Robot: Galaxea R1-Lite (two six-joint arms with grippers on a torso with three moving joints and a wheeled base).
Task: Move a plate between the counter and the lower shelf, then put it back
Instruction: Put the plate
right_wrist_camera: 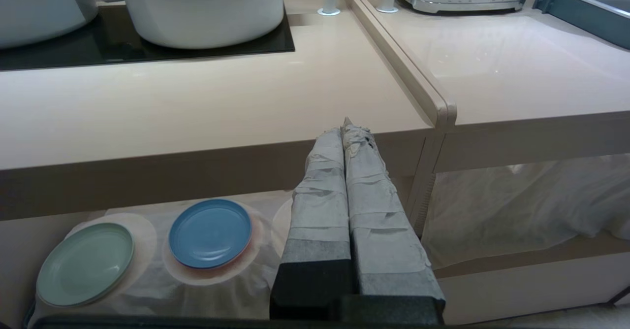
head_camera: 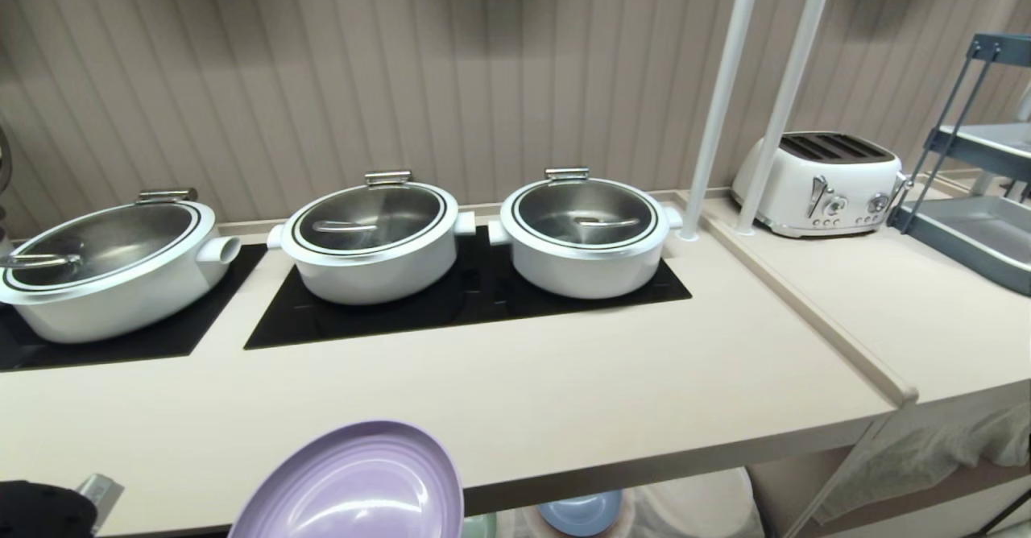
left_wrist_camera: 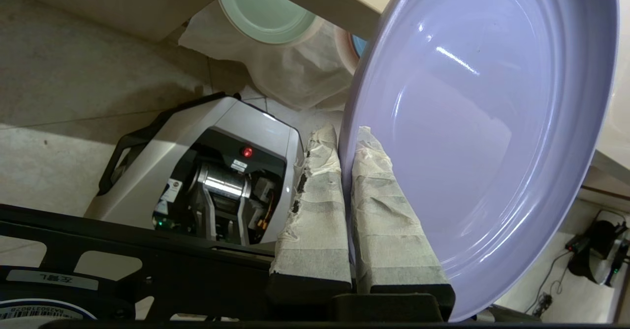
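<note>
The lilac plate (head_camera: 354,486) (left_wrist_camera: 482,122) hangs tilted in the air just in front of the counter's (head_camera: 564,393) front edge, at about counter height. My left gripper (left_wrist_camera: 344,134) is shut on the plate's rim, one taped finger on each face. The lower shelf (right_wrist_camera: 423,191) lies under the counter (right_wrist_camera: 197,107), its base draped in white cloth. My right gripper (right_wrist_camera: 347,127) is shut with nothing in it, parked in front of the counter edge above the shelf.
A blue plate (right_wrist_camera: 210,233) and a mint-green plate (right_wrist_camera: 84,263) rest on the shelf's cloth. Three white lidded pots (head_camera: 370,236) stand on black cooktops. A ridge (head_camera: 805,304), two white poles (head_camera: 721,95), a toaster (head_camera: 821,184) and a grey rack (head_camera: 975,224) stand to the right.
</note>
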